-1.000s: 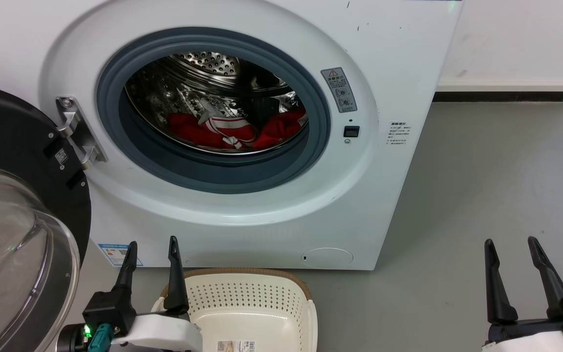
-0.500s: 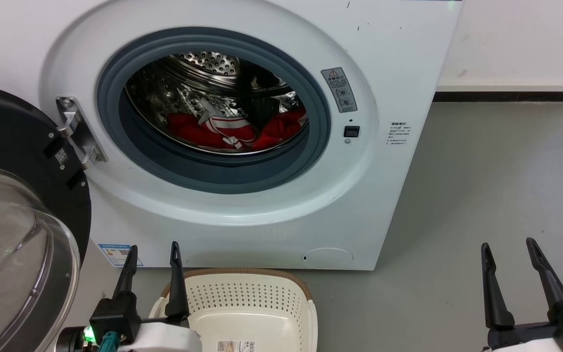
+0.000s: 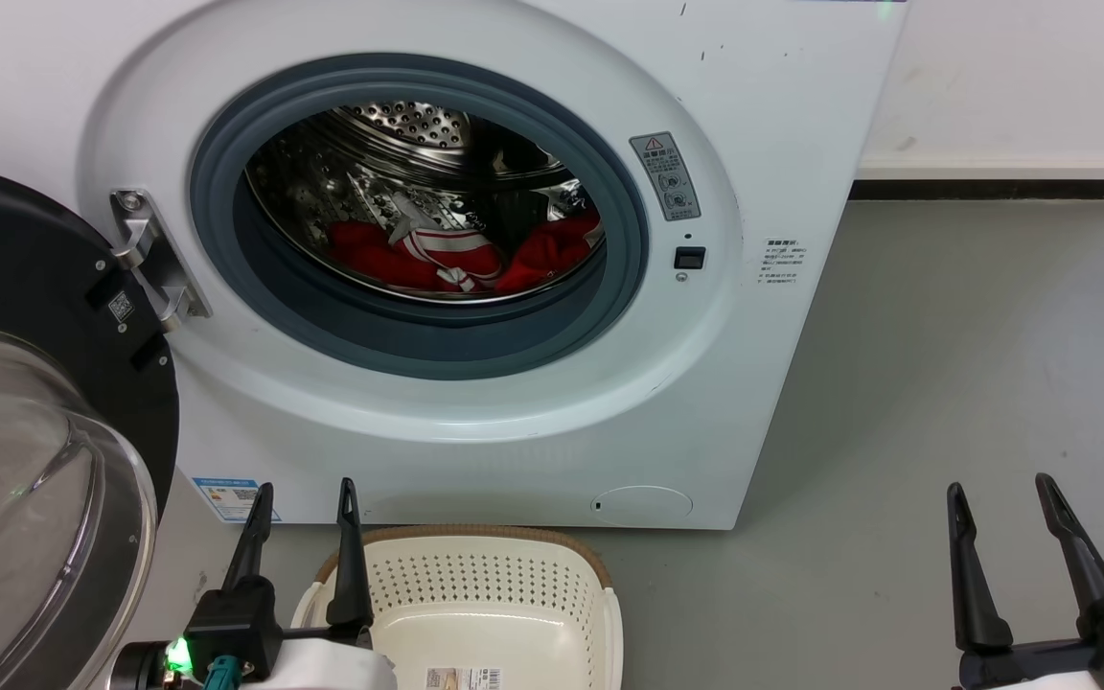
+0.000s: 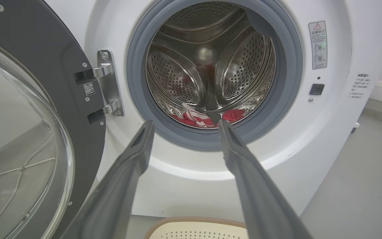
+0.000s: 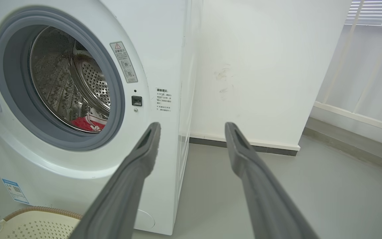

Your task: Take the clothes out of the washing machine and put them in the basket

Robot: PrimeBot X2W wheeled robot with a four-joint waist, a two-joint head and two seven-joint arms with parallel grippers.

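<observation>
The washing machine [image 3: 782,115] stands on the floor [image 3: 945,383] with its door [image 3: 34,287] swung fully open to the left. The clothes [image 3: 456,261] lie at the bottom of the drum [image 3: 399,125], 1 red heap with white stripes, behind the grey seal [image 3: 418,345]. The basket [image 3: 485,575] sits on the floor directly in front of the machine, below the porthole; a paper label [image 3: 461,678] shows on its bottom. The left gripper [image 3: 306,489] hovers at the basket's left rim, jaws apart, holding nothing. The right gripper [image 3: 1000,487] hovers over the floor, well right of the machine, jaws apart, holding nothing.
</observation>
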